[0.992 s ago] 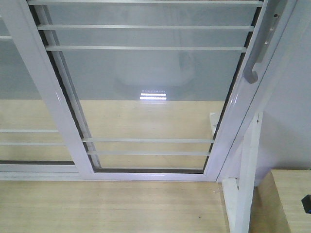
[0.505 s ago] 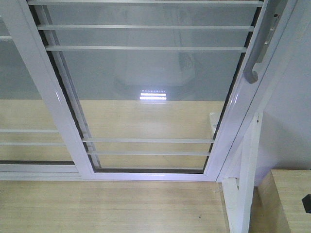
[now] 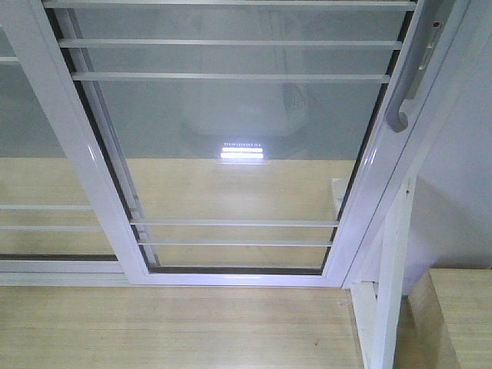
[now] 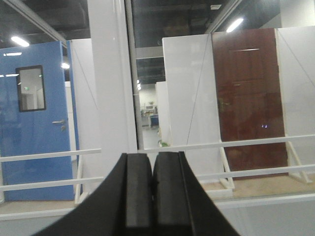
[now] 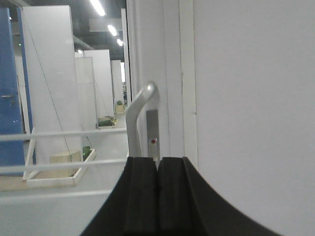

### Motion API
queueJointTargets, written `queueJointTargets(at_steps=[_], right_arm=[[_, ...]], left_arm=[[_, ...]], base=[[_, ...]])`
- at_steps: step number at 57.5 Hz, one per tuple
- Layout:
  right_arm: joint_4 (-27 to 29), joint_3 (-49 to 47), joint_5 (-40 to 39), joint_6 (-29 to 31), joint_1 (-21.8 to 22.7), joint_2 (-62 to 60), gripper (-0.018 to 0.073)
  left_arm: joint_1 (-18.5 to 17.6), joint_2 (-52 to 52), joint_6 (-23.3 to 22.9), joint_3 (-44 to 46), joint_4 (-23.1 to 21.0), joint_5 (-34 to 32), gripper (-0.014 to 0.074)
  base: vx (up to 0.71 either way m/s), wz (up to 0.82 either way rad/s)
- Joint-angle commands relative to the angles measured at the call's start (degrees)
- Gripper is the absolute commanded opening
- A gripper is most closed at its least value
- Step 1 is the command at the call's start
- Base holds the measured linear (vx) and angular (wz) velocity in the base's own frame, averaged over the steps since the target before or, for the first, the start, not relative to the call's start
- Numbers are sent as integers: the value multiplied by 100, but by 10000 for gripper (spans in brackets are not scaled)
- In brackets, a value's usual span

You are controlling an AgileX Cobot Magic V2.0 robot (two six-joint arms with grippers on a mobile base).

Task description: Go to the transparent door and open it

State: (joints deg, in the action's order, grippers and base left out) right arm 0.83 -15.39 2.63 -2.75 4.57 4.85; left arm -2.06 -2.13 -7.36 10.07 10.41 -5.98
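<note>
The transparent door fills the front view: clear glass in a white frame with thin white horizontal bars. Its curved silver-grey handle sits on the right stile. In the right wrist view the handle stands just beyond and above my right gripper, which is shut and empty, apart from the handle. In the left wrist view my left gripper is shut and empty, facing the glass and a white frame post. Neither gripper shows in the front view.
A similar white-framed glass panel without a handle lies at the left. A white wall and white post stand right of the door. A wooden box sits at lower right. Wood floor lies before the door.
The dark object at the right edge over the wooden box has left the frame. The door has not moved.
</note>
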Motion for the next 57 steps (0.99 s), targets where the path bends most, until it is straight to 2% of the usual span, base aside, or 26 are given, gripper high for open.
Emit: queueJointTargets(at_steps=[1, 6, 14, 26, 36, 46, 57], right_arm=[[-146, -857, -110, 56, 13, 694, -6], [-279, -1510, -18, 56, 13, 1454, -6], [-391, -2055, -150, 56, 13, 2758, -6], [-157, -2078, -802, -4, 13, 4318, -4], [223, -2083, -940, -4, 13, 5101, 13], [419, -2088, -984, 29, 8, 5370, 81], [207, -2088, -1232, 104, 8, 5388, 275]], left_arm=[[-36, -554, -68, 833, -18, 322, -6], [-36, -1160, -50, 1349, -1, 355, -6], [-36, -2294, -49, 1739, 20, -79, -6], [-36, -3878, -70, 1740, 14, -570, -4], [-36, -4530, -105, 1740, -27, -1215, 17], [-36, -4807, -105, 1740, -21, -1430, 115], [-36, -4848, -105, 1726, -21, -1384, 296]], base=[[0, 0], [0, 0], [0, 0], [0, 0], [0, 0], [0, 0], [0, 0]])
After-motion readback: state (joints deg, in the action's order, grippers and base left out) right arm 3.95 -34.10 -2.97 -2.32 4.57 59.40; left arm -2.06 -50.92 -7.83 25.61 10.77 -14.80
